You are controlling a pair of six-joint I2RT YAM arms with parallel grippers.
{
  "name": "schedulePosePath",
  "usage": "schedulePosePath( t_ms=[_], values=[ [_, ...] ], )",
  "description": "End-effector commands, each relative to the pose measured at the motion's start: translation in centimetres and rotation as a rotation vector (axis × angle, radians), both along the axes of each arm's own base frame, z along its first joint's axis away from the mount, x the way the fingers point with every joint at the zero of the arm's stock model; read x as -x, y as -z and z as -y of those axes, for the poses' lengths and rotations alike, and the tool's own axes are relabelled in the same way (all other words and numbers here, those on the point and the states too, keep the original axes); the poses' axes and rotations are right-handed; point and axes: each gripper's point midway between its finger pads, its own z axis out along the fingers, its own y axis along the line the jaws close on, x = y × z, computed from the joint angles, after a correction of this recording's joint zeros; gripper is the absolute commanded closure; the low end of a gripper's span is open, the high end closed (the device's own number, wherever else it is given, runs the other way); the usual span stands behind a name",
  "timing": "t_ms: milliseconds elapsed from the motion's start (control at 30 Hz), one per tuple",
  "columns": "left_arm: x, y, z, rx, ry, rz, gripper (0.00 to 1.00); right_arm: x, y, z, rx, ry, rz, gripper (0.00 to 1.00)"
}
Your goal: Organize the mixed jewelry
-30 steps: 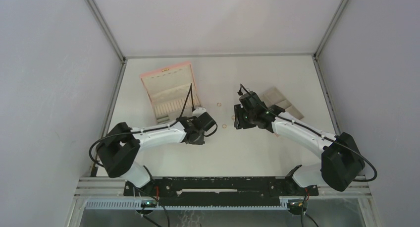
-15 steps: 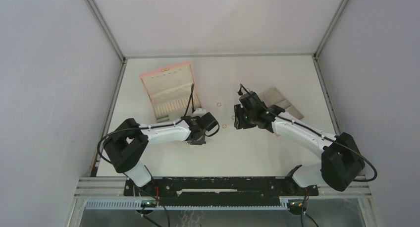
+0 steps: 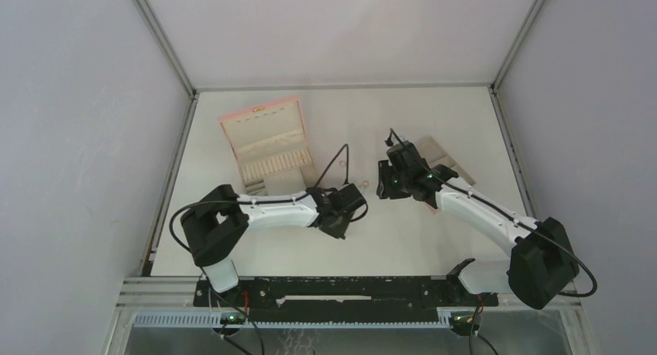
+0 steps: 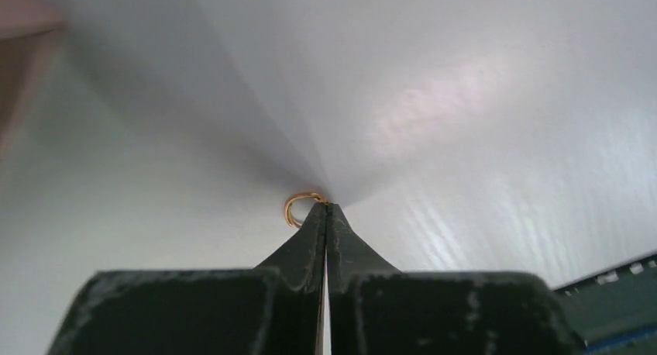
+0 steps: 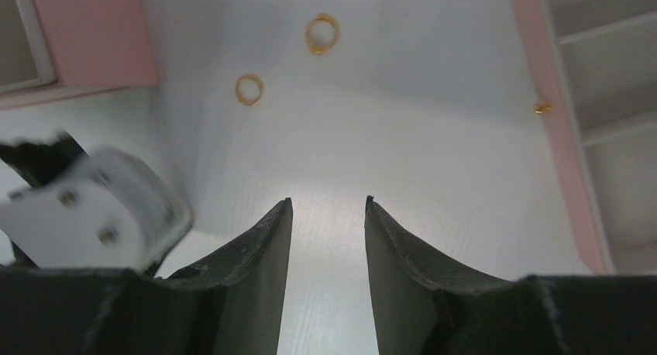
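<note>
A tiny copper ring [image 4: 297,208] is pinched at the very tips of my left gripper [image 4: 325,206], whose jaws are pressed together just over the white table. From above, the left gripper [image 3: 358,204] reaches toward the table's middle. My right gripper [image 5: 328,201] is open with nothing between its fingers, and it hovers [image 3: 383,191] a short way to the right of the left one. Two more copper rings [image 5: 322,33] [image 5: 249,89] lie flat on the table ahead of the right gripper. Other jewelry is not visible.
The open pink box [image 3: 267,142] stands at the back left, and the beige tray's pink rim [image 5: 552,99] runs down the right of the right wrist view. A beige compartmented tray [image 3: 452,167] lies behind the right arm. A blurred white part of the left arm [image 5: 101,208] is close by.
My left arm has stretched to the right across the table and its jaws have shut on a ring. The right gripper has shifted slightly right and back, still open.
</note>
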Motion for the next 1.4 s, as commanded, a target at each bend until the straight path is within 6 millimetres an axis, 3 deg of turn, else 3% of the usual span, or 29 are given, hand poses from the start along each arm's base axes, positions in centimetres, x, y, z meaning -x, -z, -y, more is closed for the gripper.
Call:
schedulePosePath(
  t_ms=[0,200,433,700,933,1367],
  values=[
    [1.4,-1.4,3.9,0.059,0.230,-0.022,0.98,-1.0,-2.1,2.6,-0.016,0.070,0.075,0.52],
    [0.8,-2.9,3.9,0.057,0.224,0.040,0.79,-0.9,-2.5,4.5,-0.023,0.099,0.080,0.51],
    [0.7,-5.3,3.0,0.085,0.071,0.055,0.71,-0.9,-2.6,4.0,-0.042,0.087,0.077,0.51],
    [1.3,-3.4,3.4,0.105,-0.115,-0.017,0.67,-0.9,-2.4,3.4,-0.054,0.069,0.070,0.51],
    [-0.3,-2.0,2.7,-0.018,-0.174,0.029,0.70,-0.7,-2.3,3.3,-0.050,0.063,0.065,0.51],
    [-0.6,-1.6,1.7,-0.082,-0.049,0.057,0.69,-0.4,-2.2,2.9,-0.048,0.052,0.061,0.51]
  ],
)
